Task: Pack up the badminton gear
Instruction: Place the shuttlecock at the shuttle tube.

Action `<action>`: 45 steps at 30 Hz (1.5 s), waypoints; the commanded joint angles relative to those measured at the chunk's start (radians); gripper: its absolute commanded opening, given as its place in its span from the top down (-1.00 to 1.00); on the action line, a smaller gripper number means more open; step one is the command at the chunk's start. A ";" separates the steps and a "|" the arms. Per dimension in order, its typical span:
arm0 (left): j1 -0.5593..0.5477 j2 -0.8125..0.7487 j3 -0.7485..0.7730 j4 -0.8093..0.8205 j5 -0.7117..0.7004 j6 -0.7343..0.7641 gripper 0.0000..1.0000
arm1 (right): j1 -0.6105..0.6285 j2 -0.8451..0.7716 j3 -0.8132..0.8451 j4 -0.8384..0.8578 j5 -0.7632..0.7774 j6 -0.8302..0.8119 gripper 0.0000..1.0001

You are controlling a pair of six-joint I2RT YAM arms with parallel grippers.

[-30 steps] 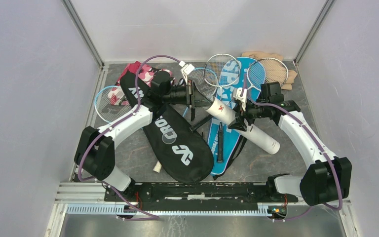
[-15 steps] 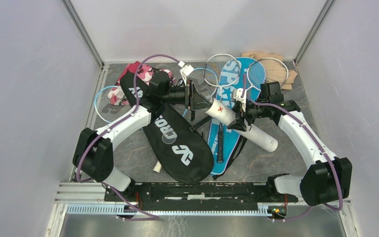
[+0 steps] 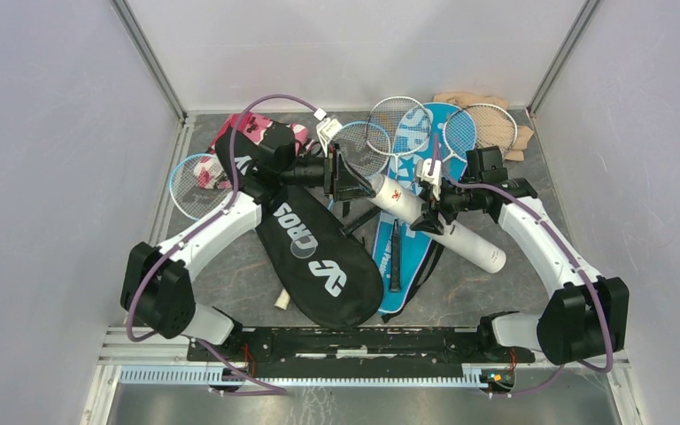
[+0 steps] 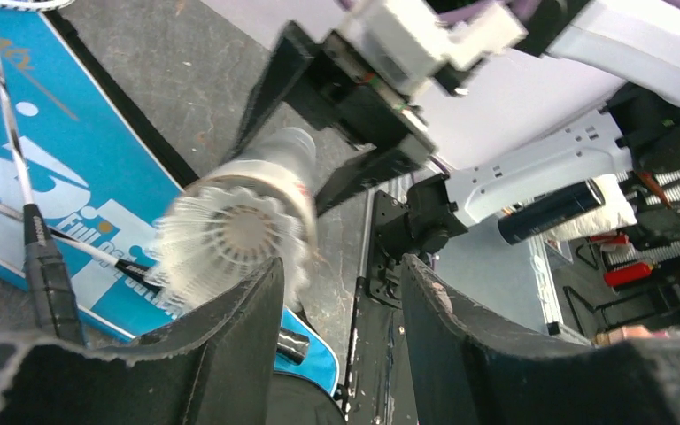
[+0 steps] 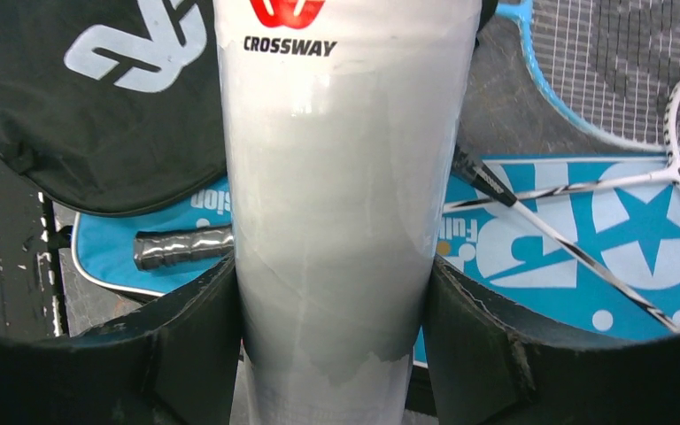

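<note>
Long white cardboard tube point(image 3: 474, 246) with white feather shuttlecock point(image 4: 230, 235) at its mouth.
Right fingers point(image 5: 186, 354) are gripping its middle; left fingers point(image 4: 221, 345) are hanging open nearby.

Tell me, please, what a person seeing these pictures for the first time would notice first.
The long white tube catches the eye: the right gripper clamps it mid-length, slanting over the blue racket cover at mid-table. At its open end sits a blurred white shuttlecock, just ahead of the open left gripper. Left of them lies the big black racket cover.
</note>
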 commanded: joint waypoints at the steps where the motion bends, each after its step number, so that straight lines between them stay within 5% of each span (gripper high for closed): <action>1: -0.006 -0.062 0.048 -0.031 0.063 0.084 -0.17 | -0.004 0.010 0.025 0.005 0.032 -0.008 0.73; 26: -0.093 0.020 0.091 -0.235 -0.028 0.328 -0.25 | 0.006 0.008 0.058 -0.034 -0.011 -0.006 0.71; 36: -0.172 0.085 0.135 -0.246 0.065 0.325 -0.15 | 0.026 0.028 0.069 -0.031 -0.042 -0.006 0.71; 45: -0.181 0.090 0.189 -0.406 0.028 0.473 -0.44 | 0.031 0.029 0.074 -0.033 0.000 -0.024 0.73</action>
